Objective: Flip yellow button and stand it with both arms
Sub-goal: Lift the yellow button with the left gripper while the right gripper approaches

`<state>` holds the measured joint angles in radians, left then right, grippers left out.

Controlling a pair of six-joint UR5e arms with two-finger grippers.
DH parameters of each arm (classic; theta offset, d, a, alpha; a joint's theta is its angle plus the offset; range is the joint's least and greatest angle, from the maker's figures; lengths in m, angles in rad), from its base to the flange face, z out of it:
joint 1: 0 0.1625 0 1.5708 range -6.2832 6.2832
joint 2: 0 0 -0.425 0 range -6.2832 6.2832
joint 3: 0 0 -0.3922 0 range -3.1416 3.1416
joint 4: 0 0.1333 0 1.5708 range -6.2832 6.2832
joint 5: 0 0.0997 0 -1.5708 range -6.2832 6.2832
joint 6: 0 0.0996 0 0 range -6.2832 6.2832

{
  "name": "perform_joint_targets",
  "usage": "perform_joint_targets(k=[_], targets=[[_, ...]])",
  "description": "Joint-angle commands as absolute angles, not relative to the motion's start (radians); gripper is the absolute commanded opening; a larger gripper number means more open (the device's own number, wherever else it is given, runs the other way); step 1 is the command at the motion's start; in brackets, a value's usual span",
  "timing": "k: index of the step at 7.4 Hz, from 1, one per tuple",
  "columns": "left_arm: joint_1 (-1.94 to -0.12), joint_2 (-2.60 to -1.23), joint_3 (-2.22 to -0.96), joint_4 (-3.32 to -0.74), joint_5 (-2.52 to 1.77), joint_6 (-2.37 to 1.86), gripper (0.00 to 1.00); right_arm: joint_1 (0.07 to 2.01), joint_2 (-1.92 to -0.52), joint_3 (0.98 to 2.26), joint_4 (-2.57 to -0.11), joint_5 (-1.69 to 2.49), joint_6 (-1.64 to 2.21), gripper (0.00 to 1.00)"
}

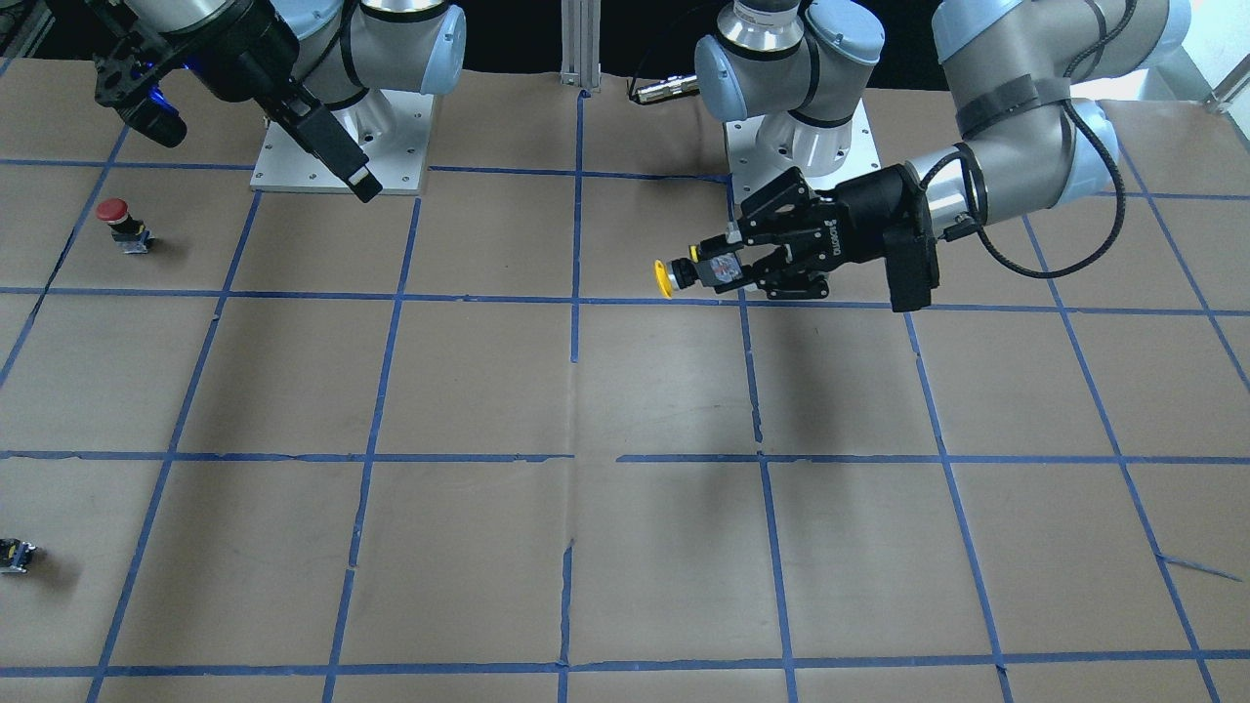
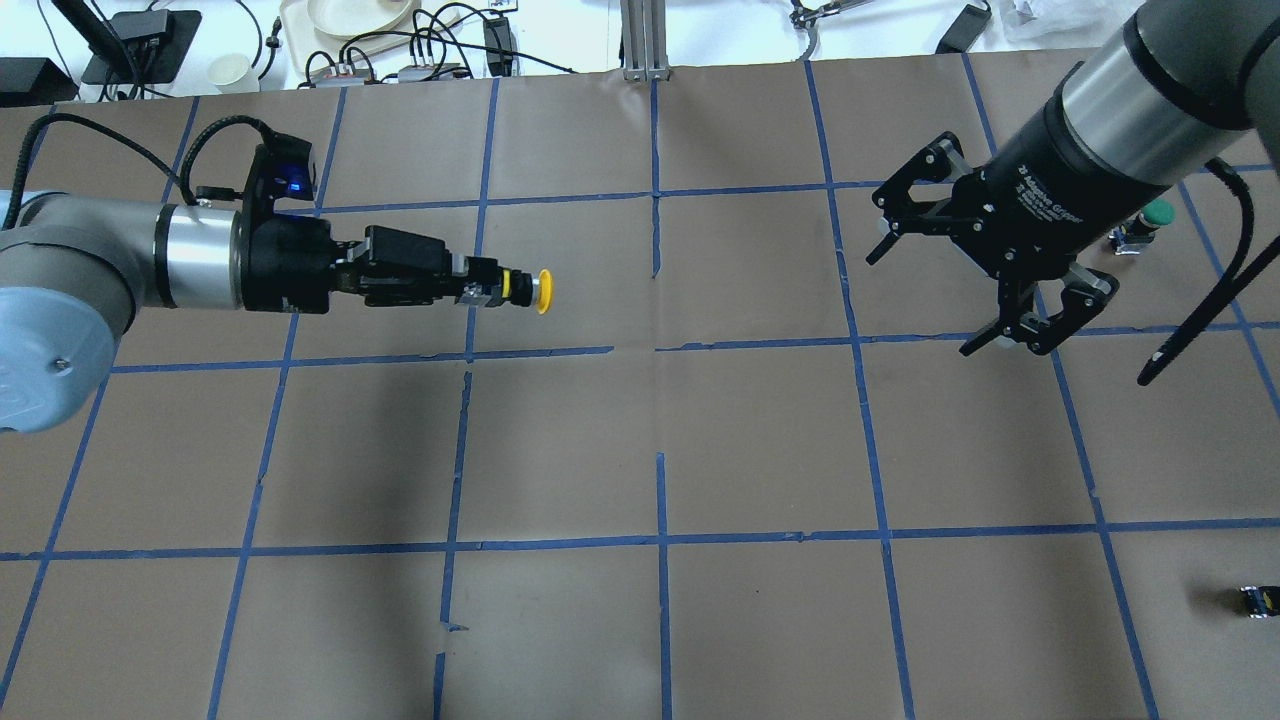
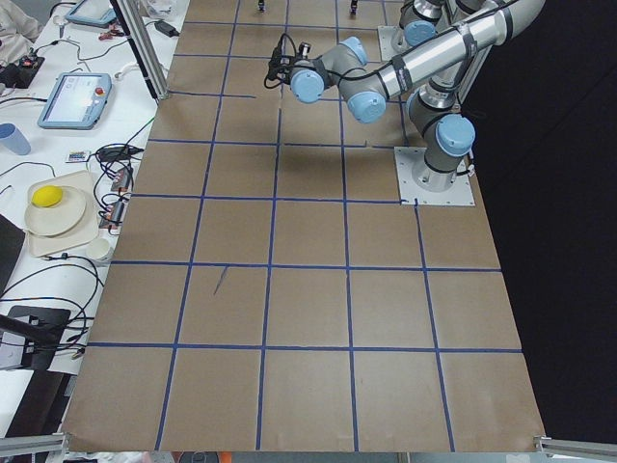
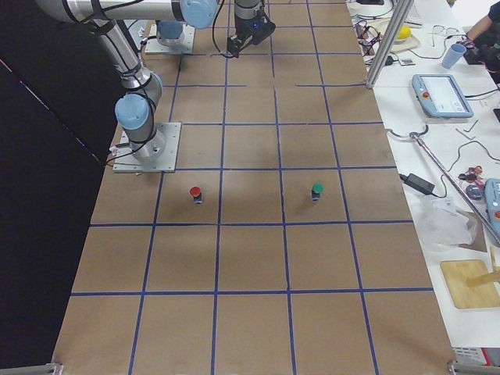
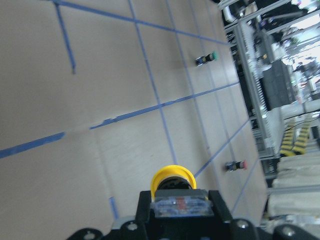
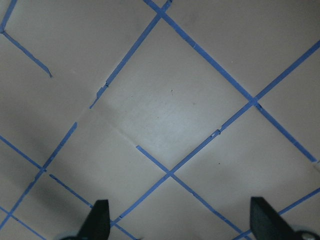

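- Above the bench [image 1: 488, 391], on the robot's left half, we see the left claw [image 1: 728, 266] pinching the yellow button [image 1: 684, 274] by its black-and-grey body, lifted off the surface.
- The button lies level, with its yellow cap pointing away from the claw toward the bench's middle. The fingers cover the rear of its body, so we cannot tell how deep it sits in the grip.
- From the left wrist camera we see only the cap's rim and the top of the body, which has a clear plate with a red mark. The claw itself is cut off by the lower edge.
- The right claw [image 2: 922, 300] hangs over the other half of the bench with its fingers spread wide. Its wrist camera shows just two fingertips above taped squares.
- The front-facing view crops that claw at the top edge.
- A red button [image 1: 117, 223] stands upright on the robot's right side, well apart from both claws.
- A green button [image 4: 317, 191] stands near it. From overhead, we see it just beside the right claw.
- A small dark block [image 1: 15, 555] sits at the front-facing picture's left edge, partly cropped, and we cannot make out its details.
- Both side views show the yellow button too small for us to pick out.
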<state>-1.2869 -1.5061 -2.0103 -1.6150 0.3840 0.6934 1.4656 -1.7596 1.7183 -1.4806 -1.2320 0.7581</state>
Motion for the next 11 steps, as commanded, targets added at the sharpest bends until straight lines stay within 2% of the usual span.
perform_joint_targets(k=[1, 5, 11], targets=[[-1.386, -1.459, -2.010, -1.551, 0.218, 0.418, 0.15, 1.427, -1.758, 1.724, -1.485, -1.044, 0.865, 1.00], [-1.425, -1.434, -2.011, -1.534, 0.008, 0.270, 0.15, 1.433, -1.772, 1.721, -1.569, -0.840, 0.963, 1.00], [-1.428, -1.440, -2.014, -1.497, -0.009, 0.275, 0.15, 1.526, -1.767, 1.720, -1.623, -0.672, 0.979, 1.00]])
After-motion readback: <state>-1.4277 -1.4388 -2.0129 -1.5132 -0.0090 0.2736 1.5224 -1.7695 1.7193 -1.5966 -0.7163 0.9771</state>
